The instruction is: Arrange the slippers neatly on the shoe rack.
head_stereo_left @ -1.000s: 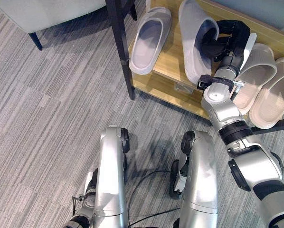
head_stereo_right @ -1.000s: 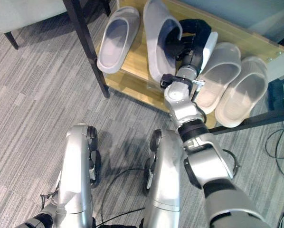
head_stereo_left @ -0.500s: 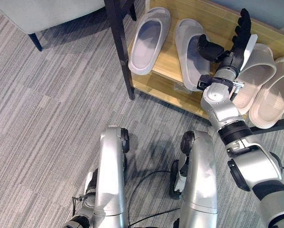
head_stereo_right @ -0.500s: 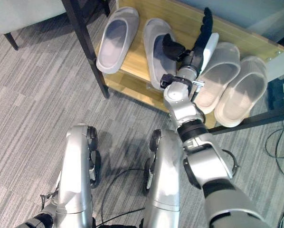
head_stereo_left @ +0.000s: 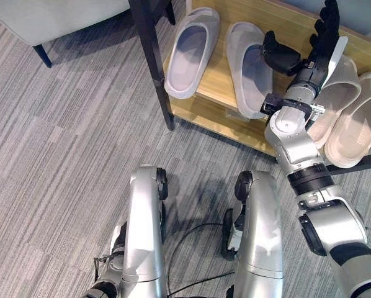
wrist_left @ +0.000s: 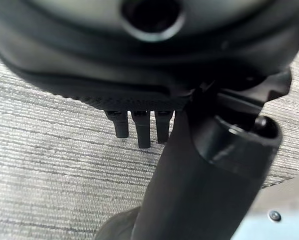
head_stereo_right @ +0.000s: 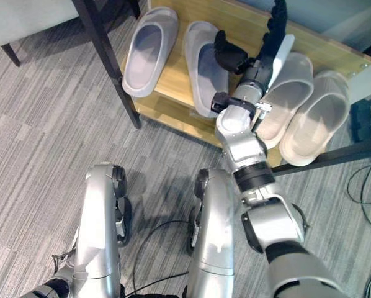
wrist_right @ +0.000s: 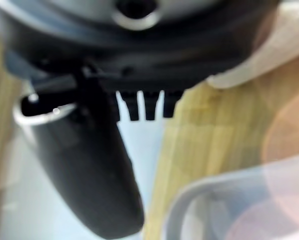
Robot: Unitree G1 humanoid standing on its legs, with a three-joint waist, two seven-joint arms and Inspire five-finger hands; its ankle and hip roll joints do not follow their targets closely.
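Grey carpet floor (head_stereo_left: 61, 143) is seen open from 6 to 10 o'clock. The wooden shoe rack (head_stereo_left: 216, 81) is seen at 12 to 2 o'clock; its front edge runs down toward 3 o'clock, with a black post (head_stereo_left: 151, 62) at its left corner. A chair (head_stereo_left: 43, 18) is noted at 11 o'clock.

Four slippers are seen flat on the shelf, side by side: two grey slippers (head_stereo_left: 188, 53) (head_stereo_left: 247, 68) and two beige slippers (head_stereo_left: 331, 93) (head_stereo_left: 362, 121); long axes run roughly 12–6.

The right hand (head_stereo_left: 309, 46) is held above the shelf between the inner grey and beige slippers, fingers straight, thumb spread, nothing gripped. The left hand (wrist_left: 154, 70) is seen over carpet, fingers straight.
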